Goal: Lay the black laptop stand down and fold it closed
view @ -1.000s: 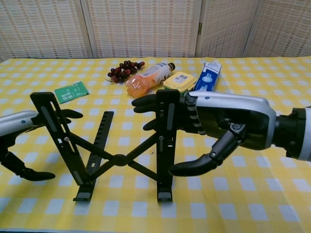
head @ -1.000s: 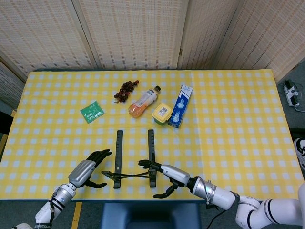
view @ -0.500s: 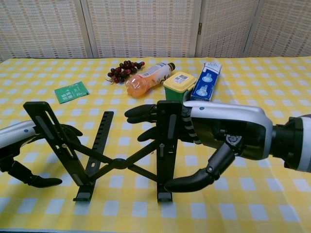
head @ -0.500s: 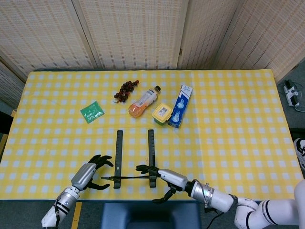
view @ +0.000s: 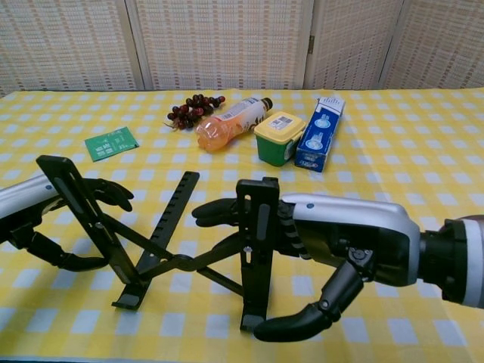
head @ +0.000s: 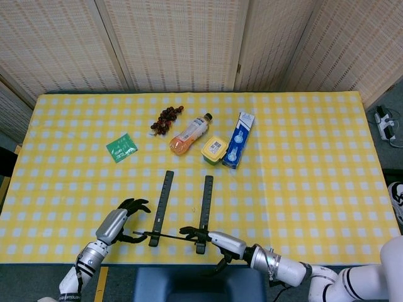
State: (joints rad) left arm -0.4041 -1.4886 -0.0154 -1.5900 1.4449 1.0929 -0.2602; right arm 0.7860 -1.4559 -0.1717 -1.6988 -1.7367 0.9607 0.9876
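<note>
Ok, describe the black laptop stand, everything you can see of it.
The black laptop stand looks like matte black metal or plastic: two long slotted rails joined by crossed struts at a centre pivot. It stands open near the table's front edge, its upper ends raised. The left hand grips the left upright; the right hand has fingers at the right upright. Nothing else touches it.

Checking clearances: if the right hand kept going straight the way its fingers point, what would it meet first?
Probably the right hand is already at the black laptop stand; its fingers reach past the near upright arm. Depth is unclear.
</note>
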